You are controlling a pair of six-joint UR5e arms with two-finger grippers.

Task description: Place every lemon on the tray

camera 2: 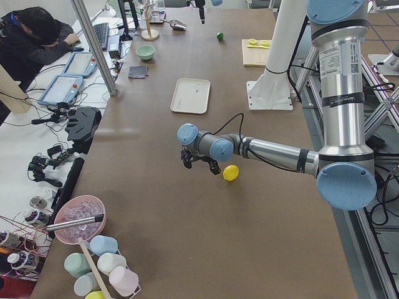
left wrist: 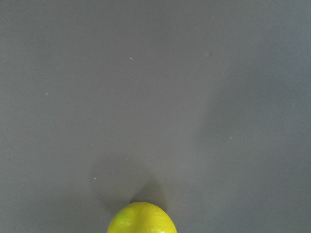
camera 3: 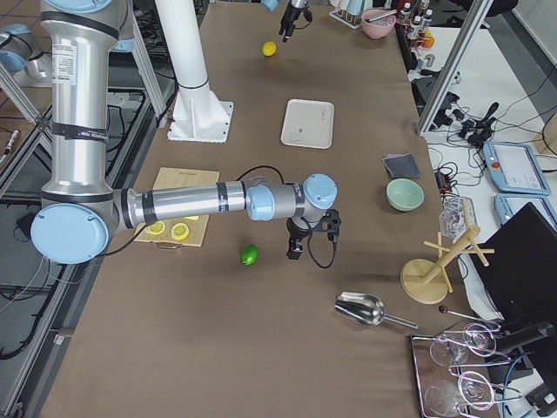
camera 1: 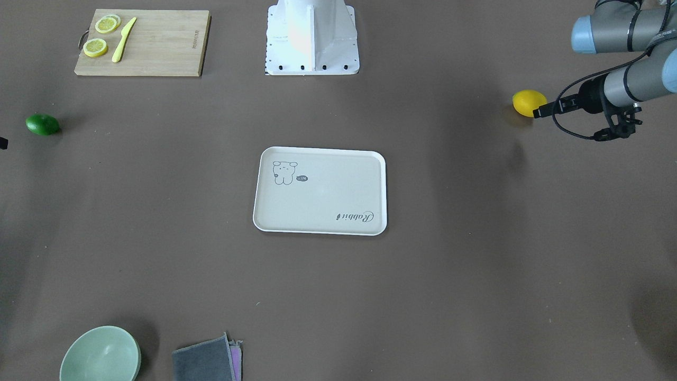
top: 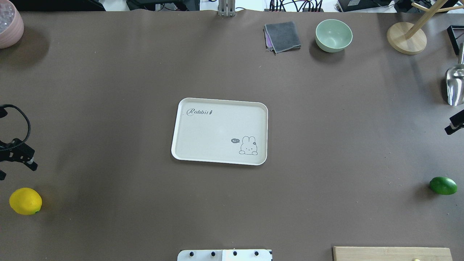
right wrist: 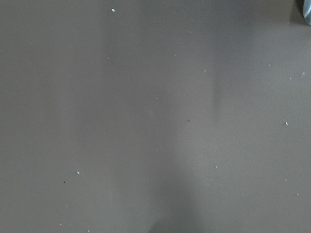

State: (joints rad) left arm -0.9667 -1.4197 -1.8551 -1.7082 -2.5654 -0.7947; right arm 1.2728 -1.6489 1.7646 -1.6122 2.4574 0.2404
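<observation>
From where I stand the tray [top: 217, 134] sits bare in the middle of the table, and both lemons lie well apart from it on the brown cover, at opposite ends. The yellow lemon [top: 25, 201] rests near the table's end on the robot's left, just beside the left gripper [camera 2: 198, 161], which hangs above the cover without touching the fruit. Its fingers are a dark tangle of bracket and cable in every view, but they stand wide open. The left wrist camera catches only the top of that lemon, cut off at the bottom edge. The green lemon [top: 443, 185] lies at the far right end, with the right gripper [camera 3: 300, 244] near it but clear of it. The overhead shows only a black sliver of that gripper at the edge, but its fingers stand wide open too. The right wrist camera sees bare cover and a shiny scrap in one corner (too little to name). A cutting board [camera 1: 158, 42] with lemon slices [camera 1: 107, 24] and a yellow knife [camera 1: 123, 39] sits by the robot's base, half cropped from the overhead. A green bowl [top: 333, 35] and a folded cloth [top: 282, 36] lie on the far side.
</observation>
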